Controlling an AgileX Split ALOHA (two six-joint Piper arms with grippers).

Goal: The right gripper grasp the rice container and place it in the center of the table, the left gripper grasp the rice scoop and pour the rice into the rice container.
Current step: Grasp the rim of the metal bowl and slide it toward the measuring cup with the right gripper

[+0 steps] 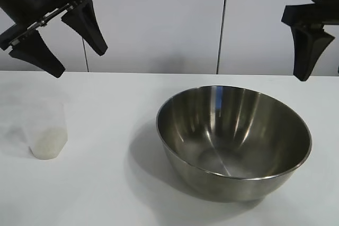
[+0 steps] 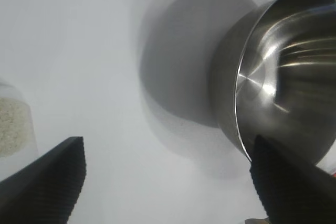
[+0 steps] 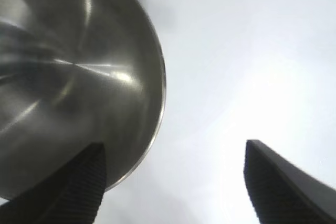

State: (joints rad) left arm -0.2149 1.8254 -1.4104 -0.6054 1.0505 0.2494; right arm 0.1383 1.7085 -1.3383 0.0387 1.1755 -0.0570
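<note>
Exterior view: both grippers hang spread wide, empty — left gripper [image 1: 59, 46] above the rice scoop [image 1: 46, 129], right gripper [image 1: 307, 51] beyond the steel bowl [image 1: 233, 141] — a careless descent could topple that light cup.

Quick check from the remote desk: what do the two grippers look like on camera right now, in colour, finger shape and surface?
Both match: matte black throughout. The left gripper has two wedge-shaped fingers tapering to blunt points, fixed to a black mount with a thin metal rail across it. The right gripper shows the same tapering black form under a black bracket. In the wrist views, the fingers' inner faces are finely ribbed. No markings or loose cables visible.
</note>
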